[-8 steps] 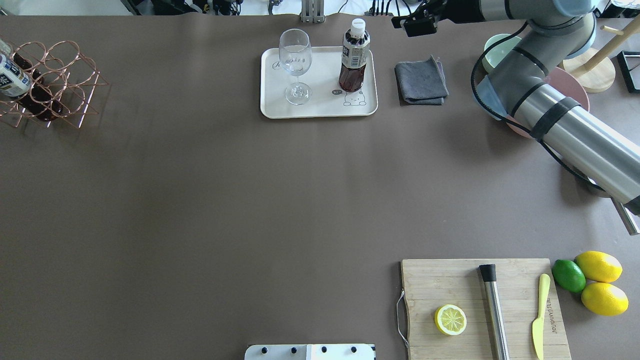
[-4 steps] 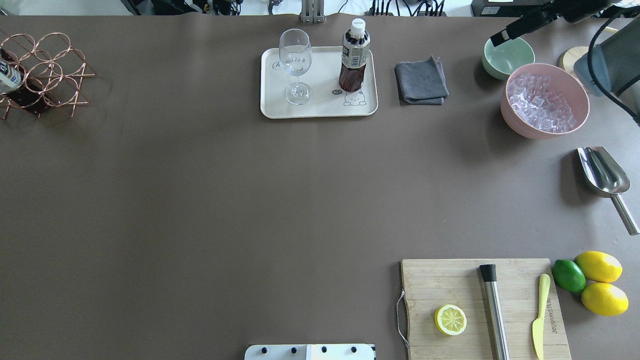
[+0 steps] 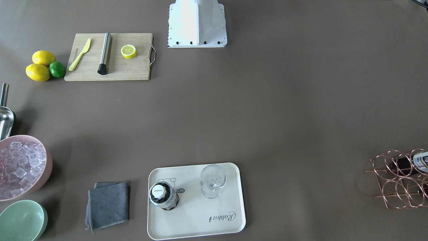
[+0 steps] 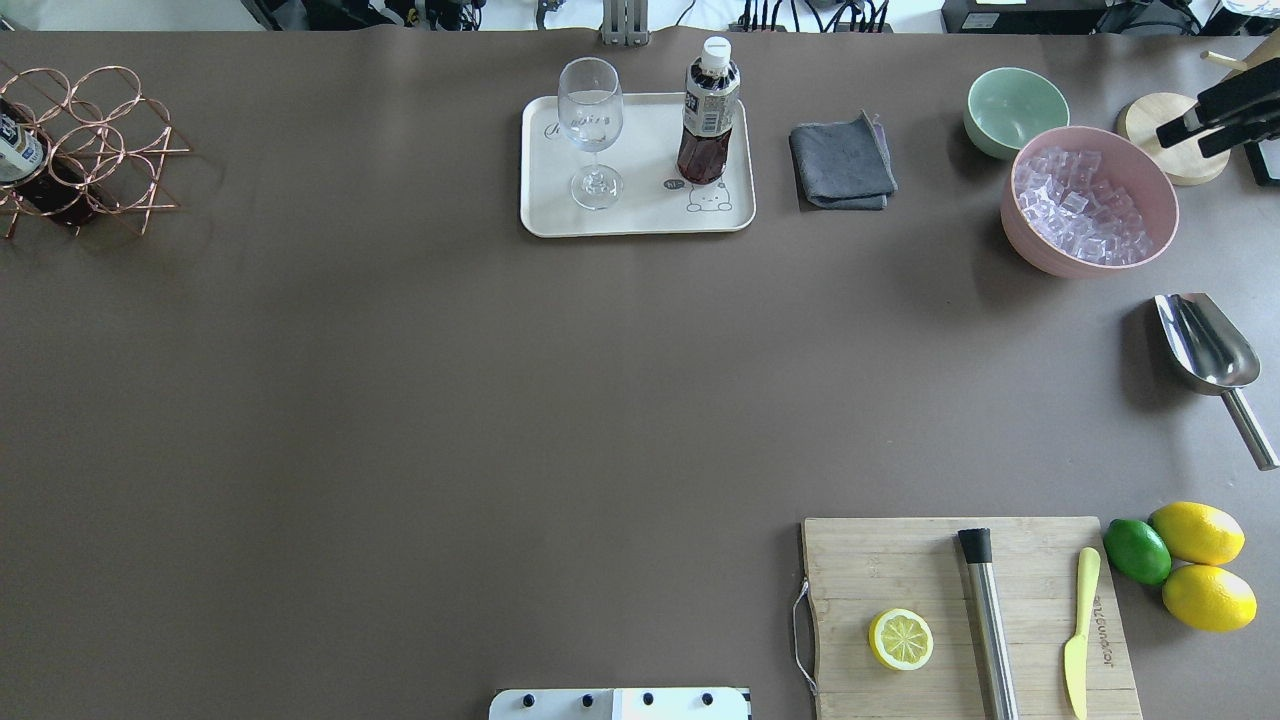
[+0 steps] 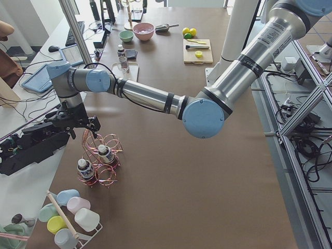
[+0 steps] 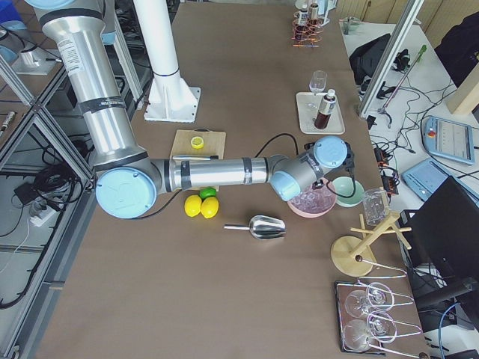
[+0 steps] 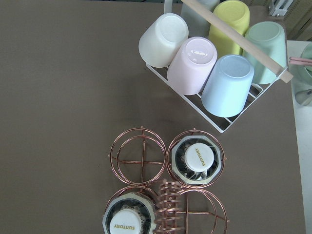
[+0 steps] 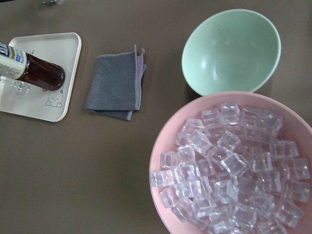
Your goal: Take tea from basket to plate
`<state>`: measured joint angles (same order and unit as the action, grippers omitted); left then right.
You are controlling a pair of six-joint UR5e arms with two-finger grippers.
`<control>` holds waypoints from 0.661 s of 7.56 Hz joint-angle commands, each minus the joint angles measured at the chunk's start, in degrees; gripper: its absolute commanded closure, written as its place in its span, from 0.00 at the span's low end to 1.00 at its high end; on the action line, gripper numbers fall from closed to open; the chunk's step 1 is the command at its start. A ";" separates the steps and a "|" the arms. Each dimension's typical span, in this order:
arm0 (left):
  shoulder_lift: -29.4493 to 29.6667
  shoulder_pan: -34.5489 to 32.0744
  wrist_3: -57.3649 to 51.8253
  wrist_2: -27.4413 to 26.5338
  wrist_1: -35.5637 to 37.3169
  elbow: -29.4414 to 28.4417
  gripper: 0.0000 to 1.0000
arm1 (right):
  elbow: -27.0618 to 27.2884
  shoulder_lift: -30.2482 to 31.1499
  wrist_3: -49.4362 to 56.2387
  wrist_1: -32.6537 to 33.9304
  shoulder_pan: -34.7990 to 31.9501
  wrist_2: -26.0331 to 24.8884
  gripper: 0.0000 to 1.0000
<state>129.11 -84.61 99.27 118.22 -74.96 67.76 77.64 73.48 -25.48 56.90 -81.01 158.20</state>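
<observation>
One tea bottle (image 4: 708, 120) stands upright on the cream plate (image 4: 640, 215), next to the bear drawing; it also shows in the front view (image 3: 163, 195) and the right wrist view (image 8: 34, 70). The copper basket (image 4: 95, 140) stands at the table's far left and holds two more bottles (image 7: 200, 158) (image 7: 129, 222). My left gripper (image 5: 79, 127) hovers just above the basket's handle; it is open. My right gripper (image 4: 1205, 128) is open and empty, high over the pink bowl (image 4: 1020, 235) at the far right.
A wine glass (image 4: 592, 130) shares the plate. A grey cloth (image 4: 842, 165), a green bowl (image 4: 1015, 110) and a metal scoop (image 4: 1205, 345) lie to the right. A rack of coloured cups (image 7: 209, 58) stands just beyond the basket.
My right arm has swung from beside the plate to the far right edge, uncovering the two bowls. The basket has shifted a little up and to the left.
</observation>
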 commanded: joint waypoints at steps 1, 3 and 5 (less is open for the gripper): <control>0.01 -1.86 -0.48 0.17 4.88 5.24 0.01 | 3.03 10.50 0.08 0.93 -1.87 -3.40 0.00; -0.69 -1.96 -6.15 0.43 13.91 13.83 0.01 | 4.26 13.26 0.08 8.26 -2.22 -7.79 0.00; -8.04 -1.96 -13.71 1.65 22.45 30.15 0.01 | 9.60 15.28 0.61 21.51 -1.96 -15.34 0.00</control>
<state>126.74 -86.59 91.89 118.89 -59.80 84.69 82.84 86.89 -25.38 67.08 -83.12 149.20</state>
